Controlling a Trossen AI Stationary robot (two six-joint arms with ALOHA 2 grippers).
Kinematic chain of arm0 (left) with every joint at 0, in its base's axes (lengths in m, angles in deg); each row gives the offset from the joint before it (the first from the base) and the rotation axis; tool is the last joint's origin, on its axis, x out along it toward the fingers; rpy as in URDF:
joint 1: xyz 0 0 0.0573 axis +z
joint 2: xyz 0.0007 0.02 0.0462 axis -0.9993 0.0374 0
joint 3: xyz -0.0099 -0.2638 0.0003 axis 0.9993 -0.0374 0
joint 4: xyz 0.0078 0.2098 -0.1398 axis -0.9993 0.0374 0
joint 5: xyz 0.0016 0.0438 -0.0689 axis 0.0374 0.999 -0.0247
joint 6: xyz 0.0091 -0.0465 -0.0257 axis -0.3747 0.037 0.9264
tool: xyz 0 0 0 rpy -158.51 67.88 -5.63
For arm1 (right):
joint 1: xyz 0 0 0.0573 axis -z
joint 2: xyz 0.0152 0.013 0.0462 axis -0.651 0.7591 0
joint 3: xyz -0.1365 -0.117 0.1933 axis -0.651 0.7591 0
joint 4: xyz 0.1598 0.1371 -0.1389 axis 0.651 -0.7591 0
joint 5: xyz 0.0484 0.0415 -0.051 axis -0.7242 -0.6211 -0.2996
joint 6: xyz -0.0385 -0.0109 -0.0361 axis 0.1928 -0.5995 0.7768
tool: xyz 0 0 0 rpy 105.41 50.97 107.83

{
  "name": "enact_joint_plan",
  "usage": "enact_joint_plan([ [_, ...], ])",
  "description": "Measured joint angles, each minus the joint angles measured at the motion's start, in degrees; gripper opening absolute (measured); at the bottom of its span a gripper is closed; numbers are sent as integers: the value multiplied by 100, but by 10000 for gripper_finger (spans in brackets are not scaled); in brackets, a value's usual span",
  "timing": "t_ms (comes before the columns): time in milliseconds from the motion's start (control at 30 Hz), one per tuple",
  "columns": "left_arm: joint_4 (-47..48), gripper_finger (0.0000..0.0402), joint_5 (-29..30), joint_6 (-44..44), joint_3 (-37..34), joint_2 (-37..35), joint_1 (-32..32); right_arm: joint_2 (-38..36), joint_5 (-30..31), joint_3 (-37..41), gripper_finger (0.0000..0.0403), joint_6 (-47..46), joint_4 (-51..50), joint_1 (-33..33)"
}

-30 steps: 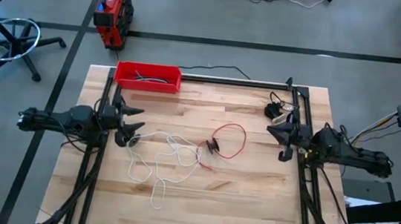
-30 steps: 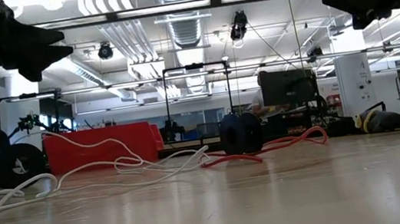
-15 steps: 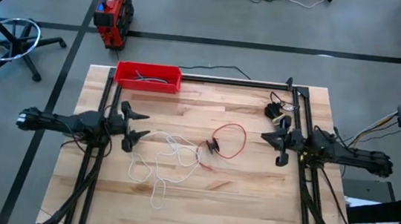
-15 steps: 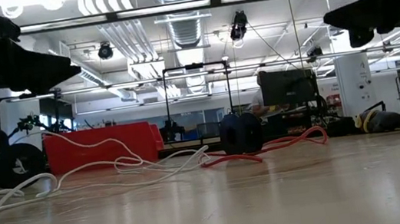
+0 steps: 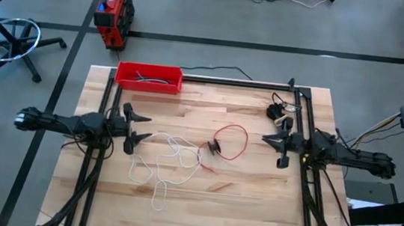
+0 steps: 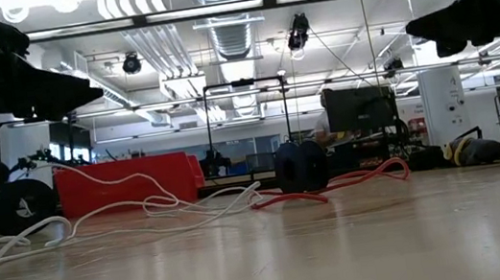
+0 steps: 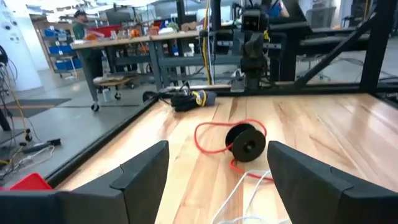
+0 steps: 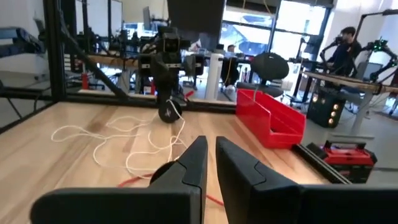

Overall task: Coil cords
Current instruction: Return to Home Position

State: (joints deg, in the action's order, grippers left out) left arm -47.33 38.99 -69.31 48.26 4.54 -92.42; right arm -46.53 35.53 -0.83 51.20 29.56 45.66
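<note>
The red cord [image 5: 235, 142] lies in a loop at the table's middle, its black disc [image 5: 215, 147] standing on edge at the loop's left; the disc [image 7: 247, 142] also shows in the left wrist view. The white cord [image 5: 167, 162] sprawls in loose bends left of it, one end running to a black disc [image 8: 168, 112] below my left gripper. My left gripper [image 5: 135, 131] hovers open above that end, fingers pointing toward the table's right. My right gripper [image 5: 275, 150] hovers shut right of the red loop, pointing toward the table's left.
A red tray [image 5: 149, 77] holding dark grey cables sits at the far left corner. A small black object with a cable [image 5: 277, 110] lies at the far right. Black frame rails [image 5: 235, 80] run along the far edge and both sides.
My left gripper has gone toward the table's right, closer to the white cord, and sunk a little. My right gripper has gone slightly toward the table's left and down. Both cords lie as before.
</note>
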Motion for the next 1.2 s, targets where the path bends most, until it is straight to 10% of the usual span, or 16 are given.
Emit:
enact_joint_plan([
  [1200,-52,270,4,14,20,1381,0,0,7,-136,54,-739,-222,0],
])
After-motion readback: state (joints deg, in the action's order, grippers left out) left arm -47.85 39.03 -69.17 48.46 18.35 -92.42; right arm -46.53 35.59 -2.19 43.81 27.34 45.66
